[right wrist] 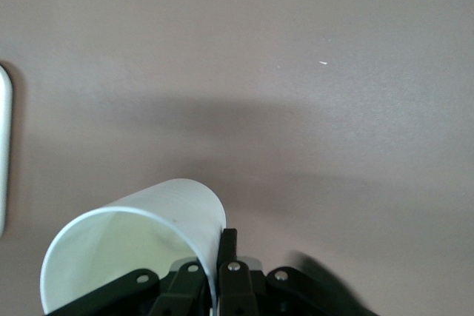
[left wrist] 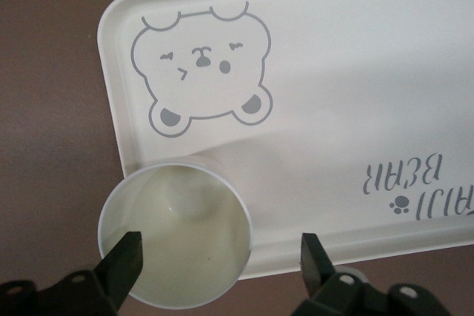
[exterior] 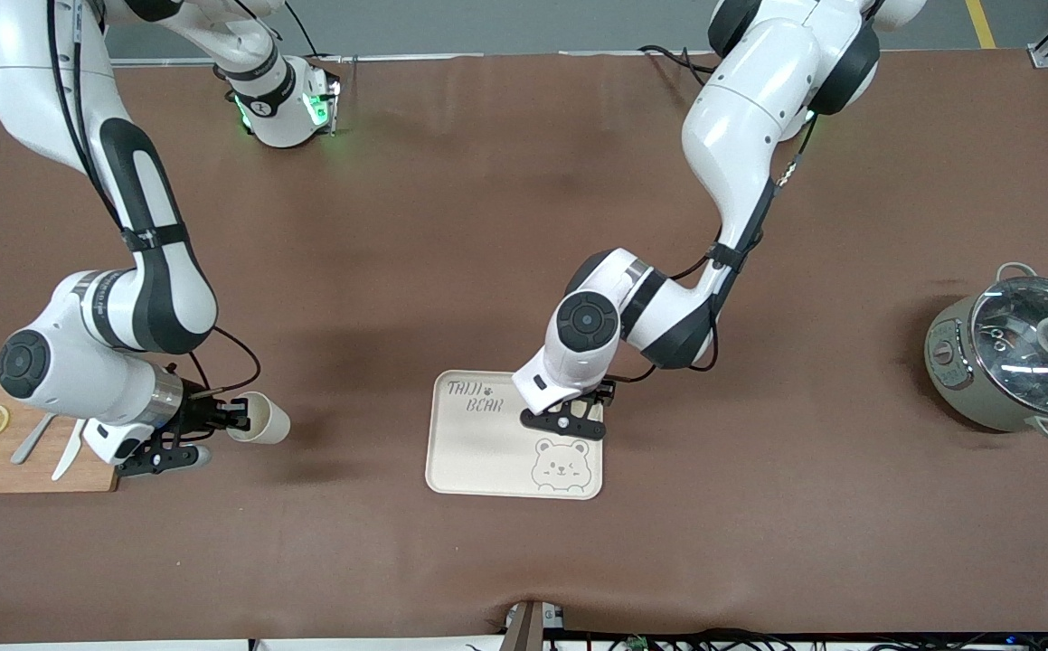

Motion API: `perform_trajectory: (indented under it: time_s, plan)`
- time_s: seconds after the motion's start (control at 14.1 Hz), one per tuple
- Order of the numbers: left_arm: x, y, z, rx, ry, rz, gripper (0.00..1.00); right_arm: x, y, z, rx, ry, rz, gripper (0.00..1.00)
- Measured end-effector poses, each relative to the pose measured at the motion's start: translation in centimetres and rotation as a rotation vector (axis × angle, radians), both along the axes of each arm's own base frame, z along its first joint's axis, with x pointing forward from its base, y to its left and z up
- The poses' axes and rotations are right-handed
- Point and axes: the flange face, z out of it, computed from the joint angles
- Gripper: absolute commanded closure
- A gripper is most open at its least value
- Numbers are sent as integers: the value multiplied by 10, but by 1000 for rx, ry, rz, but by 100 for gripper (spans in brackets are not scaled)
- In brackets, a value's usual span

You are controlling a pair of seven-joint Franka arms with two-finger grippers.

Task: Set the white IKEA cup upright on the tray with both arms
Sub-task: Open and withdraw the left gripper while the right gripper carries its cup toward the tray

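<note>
Meanwhile right tool (exterior: 239, 421) clamps tilted cup (exterior: 263, 419), left tool (left wrist: 220, 251) spread over upright cup (left wrist: 181, 231) on tray (left wrist: 333, 72)

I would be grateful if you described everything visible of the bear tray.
The tray is a cream-white rectangle with rounded corners and a low raised rim, and it looks like smooth plastic. It carries grey "TAJJI BEAR" lettering, a paw print and a winking bear face. It lies flat on the brown table, near its middle. An upright white cup stands on it near one long edge, under the open left pincer.
</note>
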Motion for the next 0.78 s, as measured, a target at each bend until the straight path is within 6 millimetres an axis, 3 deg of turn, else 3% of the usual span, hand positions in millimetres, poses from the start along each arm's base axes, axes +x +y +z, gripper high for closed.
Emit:
perform_trajectory:
  time_s: [0.14,0.43,0.64,0.78]
  plan:
    - [5,0,19,-15,-25,4,0,2,19,8,7,5,-38,100]
    - [17,15,69,-32,-82,27,0,-1,83,21,17,13,-126,100]
    - [30,41,79,4,-83,58,0,-3,122,33,26,10,-179,100]
    - [41,72,87,45,-50,95,0,-8,148,37,31,17,-214,100]
